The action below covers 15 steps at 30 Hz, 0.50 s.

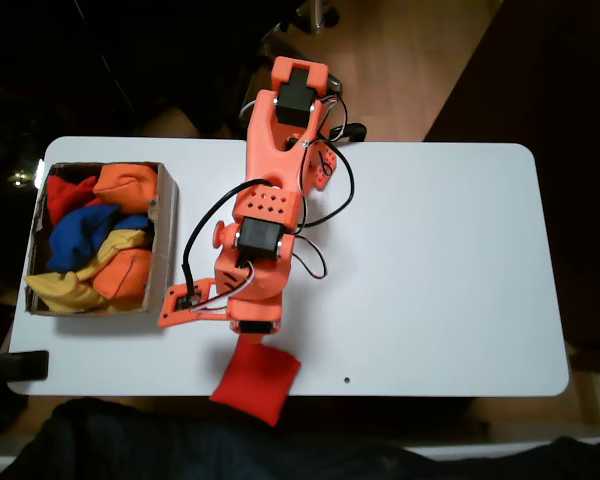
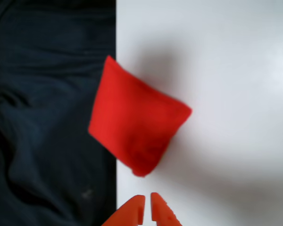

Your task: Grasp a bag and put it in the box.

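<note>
The red beanbag [image 1: 256, 378] lies at the very front edge of the white table [image 1: 430, 260], and part of it hangs over that edge. In the wrist view about a third of the red beanbag [image 2: 137, 123] sits out past the table line, over dark cloth [image 2: 47, 141] below. It lies turned like a diamond, one corner pointing off the table and another pointing back toward the arm.

The gripper [image 2: 147, 209] comes in at the bottom of the wrist view with its two orange fingertips nearly together, only a thin slit between them, and nothing in its hold. The beanbag is straight ahead of those tips, a short way off and not touching; its nearest corner points almost at them. In the fixed view the orange arm [image 1: 265, 230] reaches toward the table's front, its gripper end just behind the bag.

So the move to come looks like a reach forward, toward the table's edge, with the fingers spread first. The overhang is the worry, I'd say: a nudge could tip the bag off.

The cardboard box [image 1: 164, 240] stands well off at the left end of the table in the fixed view, already holding orange, blue and yellow beanbags [image 1: 100, 240].
</note>
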Each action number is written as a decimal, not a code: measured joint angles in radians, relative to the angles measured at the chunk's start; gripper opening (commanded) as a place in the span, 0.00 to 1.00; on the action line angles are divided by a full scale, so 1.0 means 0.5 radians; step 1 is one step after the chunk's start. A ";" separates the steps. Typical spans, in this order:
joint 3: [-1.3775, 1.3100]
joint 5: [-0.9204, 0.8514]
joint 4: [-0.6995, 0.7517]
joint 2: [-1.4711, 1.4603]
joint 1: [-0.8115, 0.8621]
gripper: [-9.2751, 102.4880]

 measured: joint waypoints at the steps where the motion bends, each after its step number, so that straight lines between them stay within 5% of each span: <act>1: -0.049 0.015 0.025 -0.031 -0.003 0.09; 15: -0.540 0.141 0.153 -0.451 -0.021 0.09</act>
